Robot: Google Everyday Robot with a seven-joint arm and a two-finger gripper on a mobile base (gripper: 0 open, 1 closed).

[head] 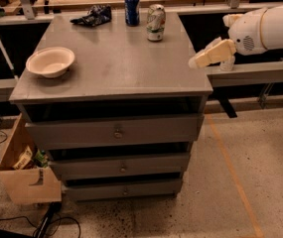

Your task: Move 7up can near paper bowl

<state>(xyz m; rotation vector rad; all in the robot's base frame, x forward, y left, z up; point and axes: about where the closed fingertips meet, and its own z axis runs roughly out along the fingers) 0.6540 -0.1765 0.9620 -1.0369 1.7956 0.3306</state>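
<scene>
The 7up can, whitish-silver with green markings, stands upright near the back right of the grey cabinet top. The cream-white paper bowl sits at the left side of the top, well apart from the can. My gripper is at the cabinet's right edge, pointing left, below and to the right of the can and touching nothing. The white arm extends in from the right.
A dark blue can stands just left of the 7up can. A dark crumpled bag lies at the back left. Three drawers face me below. A cardboard box sits on the floor at left.
</scene>
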